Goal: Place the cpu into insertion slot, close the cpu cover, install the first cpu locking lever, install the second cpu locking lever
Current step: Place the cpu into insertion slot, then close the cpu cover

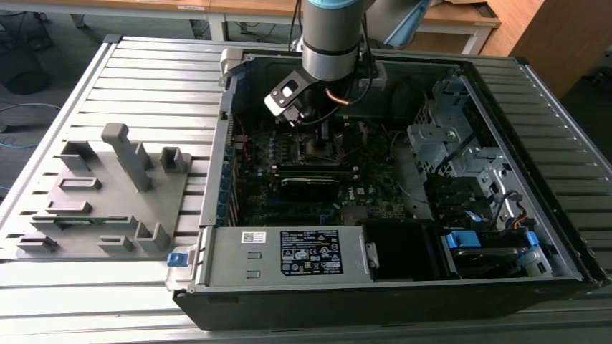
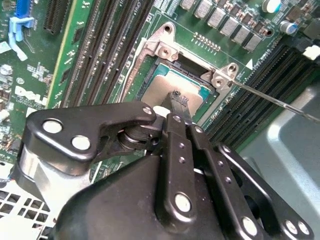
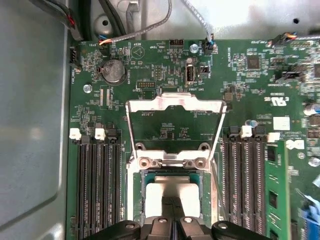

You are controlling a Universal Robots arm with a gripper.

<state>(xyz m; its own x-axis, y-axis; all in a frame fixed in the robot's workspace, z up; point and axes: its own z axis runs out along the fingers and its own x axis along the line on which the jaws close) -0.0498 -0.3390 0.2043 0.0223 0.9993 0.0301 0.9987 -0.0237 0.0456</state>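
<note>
The arm [image 1: 330, 36] enters at twelve o'clock in the exterior view, its wrist [image 1: 325, 68] aimed nearly straight down. Beneath it hangs the gripper [image 2: 177, 100] — black linkage folded inward, fingers [image 2: 176, 145] pressed together into one narrow tip — seen in both wrist views.

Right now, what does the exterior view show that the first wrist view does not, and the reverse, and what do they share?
Exterior view: the whole open computer case, the arm reaching into it, and a grey fixture tray on the slatted table at the exterior view's left of the case. First wrist view: the cpu cover standing open, the cpu lying in the insertion slot, and a coin battery. Shared: the green circuit board and the gripper at the socket.
</note>
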